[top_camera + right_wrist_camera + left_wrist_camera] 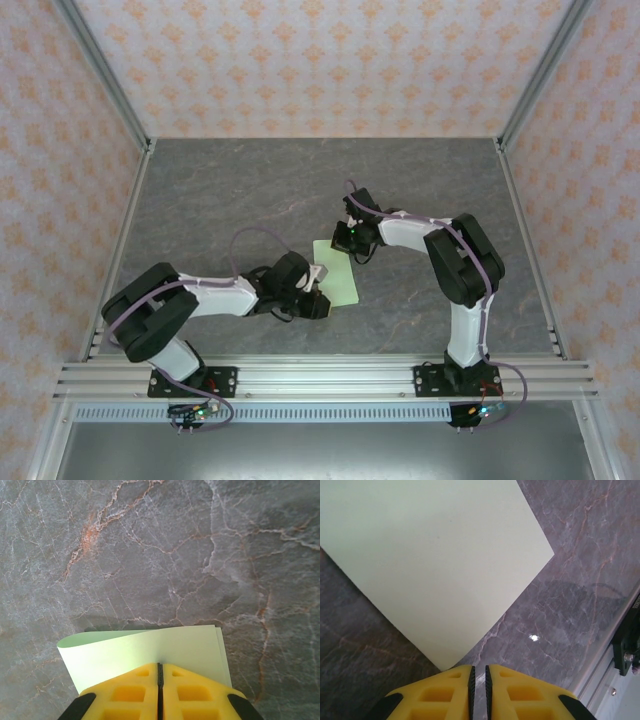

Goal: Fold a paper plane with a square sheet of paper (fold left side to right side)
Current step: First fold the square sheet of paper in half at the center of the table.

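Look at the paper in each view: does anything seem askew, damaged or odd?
Mildly, yes. The paper pinched in the right gripper bows up in a wave instead of lying flat. At its right end two edges show slightly offset, so the layers seem misaligned. No tears are visible.

**Paper between two grippers, mid-table**

The square sheet of paper (338, 272) lies on the table (230, 190) near its middle, a little toward the near edge, turned so its corners point slantwise. The left gripper (322, 290) sits at the sheet's near-left corner; in the left wrist view that corner of the paper (435, 565) ends just ahead of the gripper (479, 672), with bare table (580, 580) to the right. The right gripper (348, 245) sits at the sheet's far end, behind the paper. In the right wrist view, the paper's (150, 647) edge rises from the table (160, 545) into the gripper (160, 666). Both arm bases stand on the rail (330, 378) along the near edge.
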Motion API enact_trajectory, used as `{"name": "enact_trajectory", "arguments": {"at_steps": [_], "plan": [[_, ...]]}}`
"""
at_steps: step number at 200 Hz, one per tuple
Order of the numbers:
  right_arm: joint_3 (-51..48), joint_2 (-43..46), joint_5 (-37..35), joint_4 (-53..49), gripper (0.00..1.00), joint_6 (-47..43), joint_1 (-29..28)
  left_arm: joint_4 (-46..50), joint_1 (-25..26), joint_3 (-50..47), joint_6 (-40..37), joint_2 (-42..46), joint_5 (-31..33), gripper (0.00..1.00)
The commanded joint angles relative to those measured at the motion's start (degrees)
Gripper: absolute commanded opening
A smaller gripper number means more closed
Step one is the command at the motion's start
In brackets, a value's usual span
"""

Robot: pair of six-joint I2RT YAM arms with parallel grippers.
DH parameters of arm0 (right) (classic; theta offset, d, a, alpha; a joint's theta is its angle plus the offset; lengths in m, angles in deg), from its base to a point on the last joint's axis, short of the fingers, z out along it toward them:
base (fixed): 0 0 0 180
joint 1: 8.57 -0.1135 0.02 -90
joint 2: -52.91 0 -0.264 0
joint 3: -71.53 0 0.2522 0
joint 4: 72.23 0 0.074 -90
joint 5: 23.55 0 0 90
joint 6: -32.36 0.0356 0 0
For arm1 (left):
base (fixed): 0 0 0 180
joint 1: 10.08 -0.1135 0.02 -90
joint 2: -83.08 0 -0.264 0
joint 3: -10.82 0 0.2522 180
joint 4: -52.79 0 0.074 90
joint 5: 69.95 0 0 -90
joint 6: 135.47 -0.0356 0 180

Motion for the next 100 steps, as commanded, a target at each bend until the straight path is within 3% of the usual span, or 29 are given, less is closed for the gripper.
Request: {"name": "enact_trajectory", "arguments": {"at_steps": [1, 39, 100], "plan": [[-1.9, -4.5, -3.5, -7.2, 0.09, -1.0, -0.9, 1.9, 0.1, 0.9, 0.3, 5.2, 1.7, 0.17], [-1.5, -4.7, -3.7, -7.7, 0.09, -1.0, -1.0, 9.9, -1.5, 6.5, -3.9, 10.2, 5.9, 0.18], [-1.2, -4.7, -3.9, -8.3, 0.09, -1.3, -1.1, 4.3, -5.7, 10.4, -7.4, -0.2, 2.3, 0.15]]}}
